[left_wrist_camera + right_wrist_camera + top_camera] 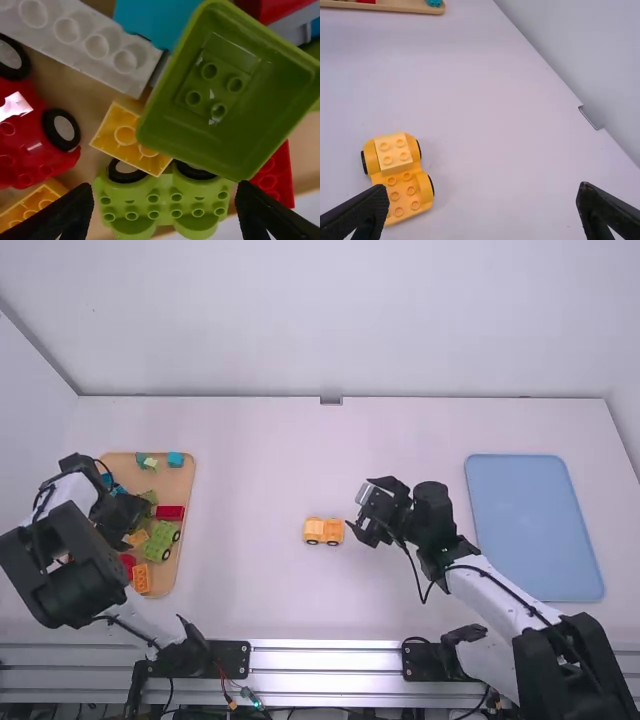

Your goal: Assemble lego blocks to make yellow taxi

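Observation:
At the table's middle stands a yellow-orange wheeled base [323, 531] with a lighter yellow block [394, 152] on one end. My left gripper [140, 520] is over the wooden tray [166, 575] at the left. In the left wrist view my left gripper [164, 210] stands open above the bricks, a green wheeled base between and beyond its fingers. A yellow brick [131, 140] lies beside that base, partly under a green bin-shaped piece; another yellow brick [35, 205] is near the left finger. My right gripper [357, 525] is just right of the yellow base; in the right wrist view this gripper [482, 195] is open and holds nothing.
The tray also holds a green bin-shaped piece [225, 95], a green wheeled base [162, 200], a red wheeled base [30, 135], a white brick [82, 37], a red brick [171, 512] and blue pieces [176, 459]. A blue flat tray [535, 530] lies at the right.

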{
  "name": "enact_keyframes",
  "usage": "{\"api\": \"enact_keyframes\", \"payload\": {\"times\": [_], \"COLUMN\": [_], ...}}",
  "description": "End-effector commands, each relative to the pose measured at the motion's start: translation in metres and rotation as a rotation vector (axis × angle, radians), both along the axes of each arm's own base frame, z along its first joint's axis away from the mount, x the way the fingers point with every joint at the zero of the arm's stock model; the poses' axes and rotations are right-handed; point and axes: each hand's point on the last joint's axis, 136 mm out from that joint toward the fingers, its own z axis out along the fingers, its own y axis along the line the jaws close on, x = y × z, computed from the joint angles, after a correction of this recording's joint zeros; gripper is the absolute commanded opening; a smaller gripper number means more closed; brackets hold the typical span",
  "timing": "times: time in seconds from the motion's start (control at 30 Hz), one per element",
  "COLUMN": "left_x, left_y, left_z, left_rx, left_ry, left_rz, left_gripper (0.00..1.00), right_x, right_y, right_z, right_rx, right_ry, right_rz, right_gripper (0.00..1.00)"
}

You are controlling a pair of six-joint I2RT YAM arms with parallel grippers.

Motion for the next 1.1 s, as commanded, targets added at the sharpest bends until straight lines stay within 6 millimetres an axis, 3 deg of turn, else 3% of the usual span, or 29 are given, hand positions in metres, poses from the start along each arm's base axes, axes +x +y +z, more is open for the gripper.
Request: {"api": "enact_keyframes", "payload": {"times": [0.0, 0.43, 0.63, 0.73, 1.07], "left_x": [-0.011, -0.016, -0.011, -0.011, -0.011], "left_y": [0.000, 0.007, 0.010, 0.010, 0.008], "left_z": [-0.005, -0.013, -0.006, -0.001, 0.009], "left_rx": [0.010, 0.053, 0.060, 0.053, 0.036], "left_ry": [0.041, 0.050, 0.039, 0.049, 0.061], "left_rz": [0.035, 0.107, 0.107, 0.107, 0.105], "left_gripper": [0.74, 0.75, 0.79, 0.86, 0.85], "right_x": [0.000, 0.000, 0.000, 0.000, 0.000], "right_y": [0.000, 0.000, 0.000, 0.000, 0.000], "right_z": [0.003, 0.003, 0.003, 0.003, 0.003], "right_rx": [0.003, 0.005, 0.005, 0.005, 0.005], "right_ry": [-0.011, -0.010, -0.011, -0.010, -0.010], "right_rz": [-0.001, 0.001, 0.001, 0.001, 0.001], "right_gripper": [0.99, 0.99, 0.99, 0.99, 0.99]}}
